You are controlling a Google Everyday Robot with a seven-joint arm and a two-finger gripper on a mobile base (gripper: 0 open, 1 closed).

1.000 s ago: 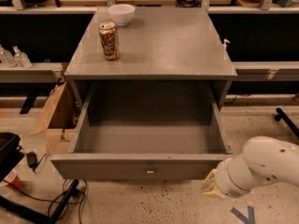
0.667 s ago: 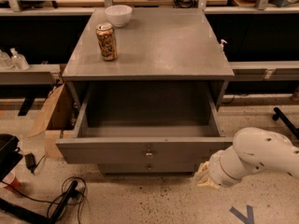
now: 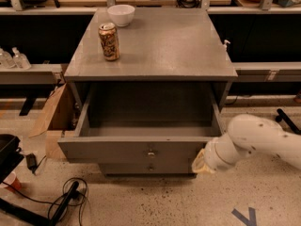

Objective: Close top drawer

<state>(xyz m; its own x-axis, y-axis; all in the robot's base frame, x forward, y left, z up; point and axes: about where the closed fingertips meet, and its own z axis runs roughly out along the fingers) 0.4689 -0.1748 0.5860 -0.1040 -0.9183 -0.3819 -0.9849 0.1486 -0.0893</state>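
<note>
The top drawer (image 3: 127,149) is a wide grey wooden drawer, pulled well out of the grey cabinet (image 3: 155,46), with a small round metal knob (image 3: 151,154) at the centre of its front. Its inside looks empty. My gripper (image 3: 199,163) is at the end of the white arm (image 3: 254,140), low at the right end of the drawer front, touching or very close to it. Below the drawer front, a second knob (image 3: 151,168) on a lower drawer shows.
A drink can (image 3: 109,41) and a white bowl (image 3: 121,14) stand on the cabinet top. A cardboard box (image 3: 54,117) sits left of the cabinet. Cables (image 3: 61,204) and a black object (image 3: 7,152) lie on the floor at the lower left. Shelving runs behind.
The drawer front has moved back toward the cabinet, so the drawer is less open. My arm and gripper have moved forward with it at its right end.
</note>
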